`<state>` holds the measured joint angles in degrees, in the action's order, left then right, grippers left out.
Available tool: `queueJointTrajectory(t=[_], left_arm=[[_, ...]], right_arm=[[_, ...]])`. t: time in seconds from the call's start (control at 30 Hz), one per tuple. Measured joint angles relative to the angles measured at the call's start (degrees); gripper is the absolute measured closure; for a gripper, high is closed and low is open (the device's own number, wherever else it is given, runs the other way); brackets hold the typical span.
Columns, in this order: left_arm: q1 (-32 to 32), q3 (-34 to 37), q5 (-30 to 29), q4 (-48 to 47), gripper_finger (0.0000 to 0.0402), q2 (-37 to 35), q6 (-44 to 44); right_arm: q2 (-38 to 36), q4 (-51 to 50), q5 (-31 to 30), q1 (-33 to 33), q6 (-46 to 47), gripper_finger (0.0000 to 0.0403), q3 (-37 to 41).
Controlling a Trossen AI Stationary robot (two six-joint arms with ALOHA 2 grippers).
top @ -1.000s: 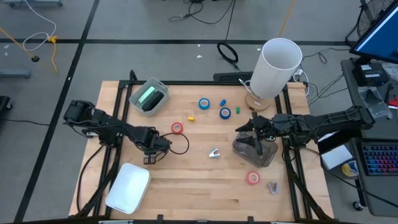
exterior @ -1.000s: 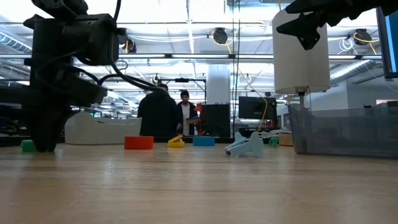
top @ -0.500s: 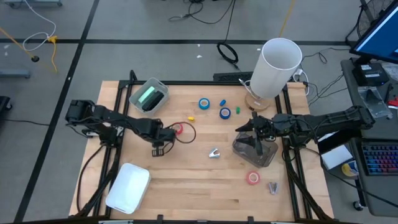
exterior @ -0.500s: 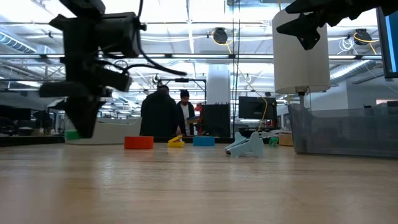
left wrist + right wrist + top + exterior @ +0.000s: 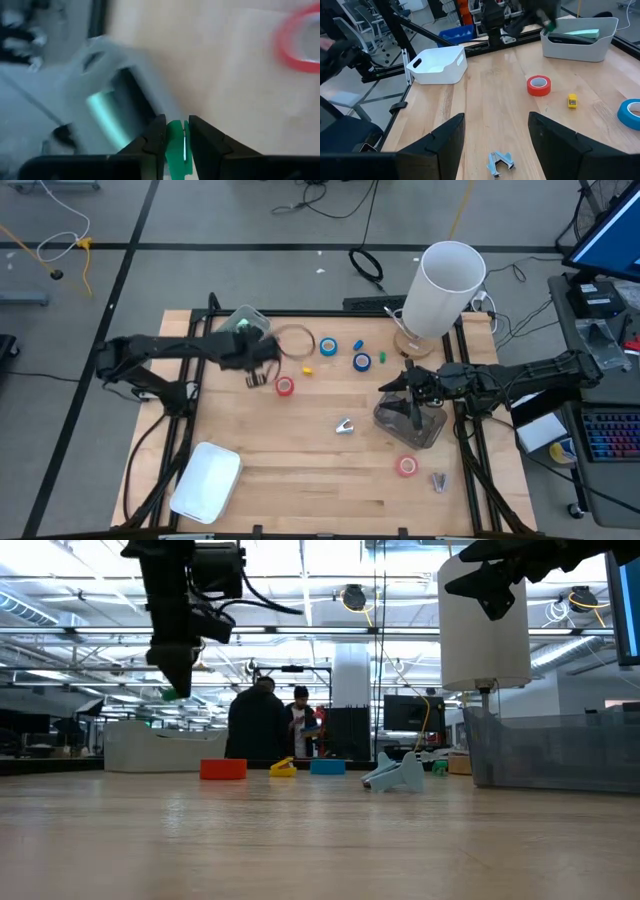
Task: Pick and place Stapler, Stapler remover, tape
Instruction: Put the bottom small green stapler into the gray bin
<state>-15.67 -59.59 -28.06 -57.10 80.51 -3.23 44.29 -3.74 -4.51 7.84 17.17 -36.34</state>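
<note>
Swung up from near the white tray [image 5: 205, 480] toward the grey bin [image 5: 240, 333]: left end effector [image 5: 175, 131], clamped on a small green piece [image 5: 176, 150], raised off the worktop [image 5: 330, 470] for a drop-in. Red tape roll [image 5: 285, 386] just beside. Right end effector [image 5: 495, 132], fingers apart, parked over clear container [image 5: 410, 423].

In the left wrist view the grey bin [image 5: 107, 95] is smeared by motion blur, so the green thing inside it cannot be named. The red tape roll [image 5: 300, 47] is cut off by the picture's edge. The small green piece [image 5: 176, 150] between the left tool's fingers [image 5: 150, 145] runs out of the frame, and its shape is unclear. In the high view the left tool [image 5: 262, 366] is blurred. In the low view 2 people [image 5: 275, 725] stand far behind, too small to describe.
</note>
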Motion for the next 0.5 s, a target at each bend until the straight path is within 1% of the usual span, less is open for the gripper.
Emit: queueJointTrajectory(t=[0.13,0.27,0.4,0.5], left_arm=[[-8.34,0.11,-1.31,0.46,0.0325,-1.92,-3.10],[-15.92,0.13,1.39,2.97,0.0334,-1.72,-5.52],[-21.58,0.13,4.39,10.54,0.0328,-0.65,-8.84],[-25.06,0.11,6.82,16.98,0.0322,0.26,-9.32]], right_arm=[[0.00,-0.01,0.00,0.00,-0.20,0.0193,0.00],[0.00,-0.01,-0.17,-0.02,-0.29,0.0193,0.00],[0.00,-0.01,-0.20,-0.02,-0.29,0.0193,0.00],[0.00,-0.01,-0.20,-0.02,0.04,0.0193,0.00]])
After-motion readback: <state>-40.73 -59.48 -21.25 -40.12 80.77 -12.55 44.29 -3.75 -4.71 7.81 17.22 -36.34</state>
